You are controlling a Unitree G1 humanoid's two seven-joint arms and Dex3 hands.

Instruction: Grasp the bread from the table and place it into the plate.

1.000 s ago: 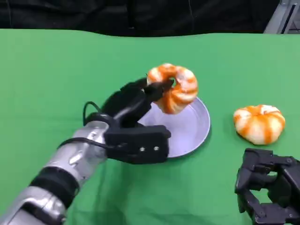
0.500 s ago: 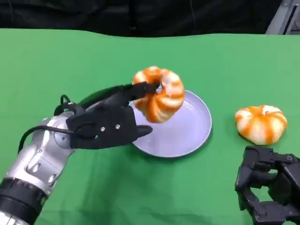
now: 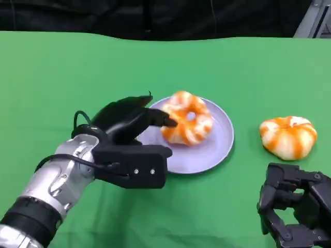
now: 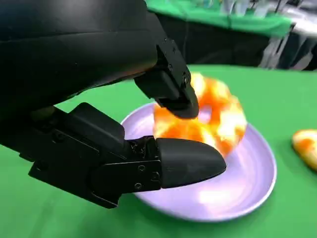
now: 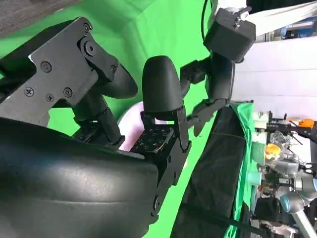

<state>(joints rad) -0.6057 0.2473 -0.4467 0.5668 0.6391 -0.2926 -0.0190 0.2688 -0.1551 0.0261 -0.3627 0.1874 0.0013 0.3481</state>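
The left hand [image 3: 135, 120] reaches in over the near-left rim of the plate [image 3: 220, 147], its fingers [image 4: 171, 82] open at the bread [image 3: 186, 118], an orange-and-white ring-shaped roll. The roll sits low inside the plate, near the plate's middle, tilted slightly so its hole faces up and toward the robot; in the left wrist view one fingertip presses on the roll's top by the hole, while the thumb [image 4: 185, 162] lies below and in front of it over the plate (whether the roll's underside already rests on the plate surface I cannot tell). The plate, pale lilac and round, stands near the middle of the green bench [image 3: 62, 72].

A second bread roll [image 3: 287, 135], also orange and white, lies on the bench well to the right of the plate, apart from it.

The right hand [image 3: 292, 206] is at the bench's near-right corner, just in front of that second roll and not touching it, its fingers curled inward with nothing in them.
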